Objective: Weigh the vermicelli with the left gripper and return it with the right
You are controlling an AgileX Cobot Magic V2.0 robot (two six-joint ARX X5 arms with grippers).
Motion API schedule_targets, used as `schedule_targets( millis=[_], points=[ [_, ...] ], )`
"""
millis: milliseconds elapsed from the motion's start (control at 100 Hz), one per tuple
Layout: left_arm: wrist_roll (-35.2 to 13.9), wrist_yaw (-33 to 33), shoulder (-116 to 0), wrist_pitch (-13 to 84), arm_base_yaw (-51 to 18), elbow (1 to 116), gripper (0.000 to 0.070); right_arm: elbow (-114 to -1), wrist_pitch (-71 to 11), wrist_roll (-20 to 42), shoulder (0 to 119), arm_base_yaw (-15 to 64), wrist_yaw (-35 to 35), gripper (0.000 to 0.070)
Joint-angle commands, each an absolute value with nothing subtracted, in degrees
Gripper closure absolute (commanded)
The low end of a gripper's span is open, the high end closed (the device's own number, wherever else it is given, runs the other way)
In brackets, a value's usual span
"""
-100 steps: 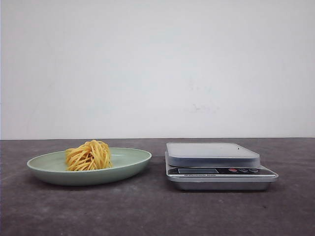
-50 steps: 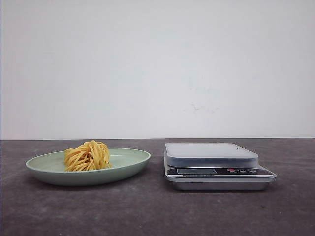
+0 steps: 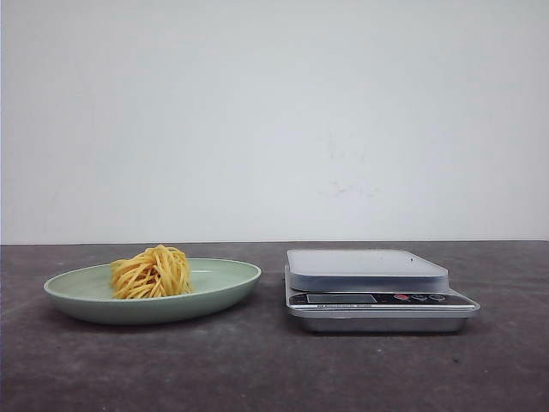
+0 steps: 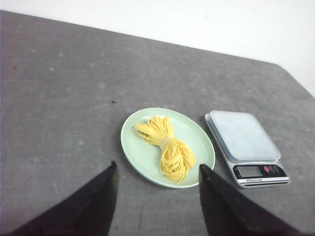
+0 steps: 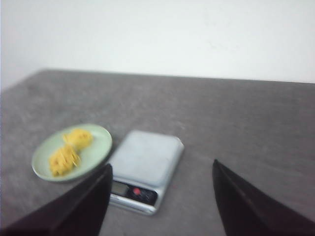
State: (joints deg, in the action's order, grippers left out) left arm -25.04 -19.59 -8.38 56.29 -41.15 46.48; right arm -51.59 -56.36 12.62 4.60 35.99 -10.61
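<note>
Yellow vermicelli point(image 4: 166, 146) sits untouched on your plate point(image 4: 140, 152); both grippers, left point(image 4: 156, 173) and right point(image 5: 162, 173), hang spread. Lower the left one first.

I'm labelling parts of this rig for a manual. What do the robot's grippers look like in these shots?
Only fingers show. The left gripper has two black, matte fingers tapering to points. The right gripper looks the same, with broad dark wedge-shaped fingers, slightly blurred. No cables, markings or arm bodies are visible.

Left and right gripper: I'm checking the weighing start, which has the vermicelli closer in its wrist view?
The left gripper: the vermicelli on its plate lies just beyond its fingertips.
</note>
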Motion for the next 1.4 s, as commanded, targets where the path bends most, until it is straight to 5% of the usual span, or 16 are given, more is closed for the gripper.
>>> schedule_targets(
  millis=[0,290,300,910,970,1170,1390],
  points=[
    [-24.7,-19.9,-8.6,54.2,-41.5,47.0,0.0403,-48.9,-52.4,14.9,3.9,34.7,-8.0,0.0298],
    [-24.0,-19.9,-8.6,54.0,-41.5,47.0,0.0404,-39.1,-41.1,19.8,4.0,30.6,1.6,0.0300],
    [-22.8,-19.9,-8.6,54.4,-41.5,47.0,0.0688,-38.7,-41.2,21.6,4.0,30.6,1.9,0.0693],
    [-22.8,-19.9,-8.5,54.4,-41.5,47.1,0.0688,-38.7,-41.0,21.6,4.0,30.6,1.5,0.0693],
    [-20.1,-21.3,-8.3,54.0,-40.9,47.1,0.0688,-38.7,-41.0,21.6,4.0,30.6,1.5,0.0693],
    [-14.8,-21.7,-8.0,41.4,-27.7,42.7,0.0688,-38.7,-41.0,21.6,4.0,30.6,1.5,0.0693],
    [-5.7,-6.1,-4.5,21.1,-9.5,27.4,0.0688,-38.7,-41.0,21.6,4.0,30.6,1.5,0.0693]
  ],
)
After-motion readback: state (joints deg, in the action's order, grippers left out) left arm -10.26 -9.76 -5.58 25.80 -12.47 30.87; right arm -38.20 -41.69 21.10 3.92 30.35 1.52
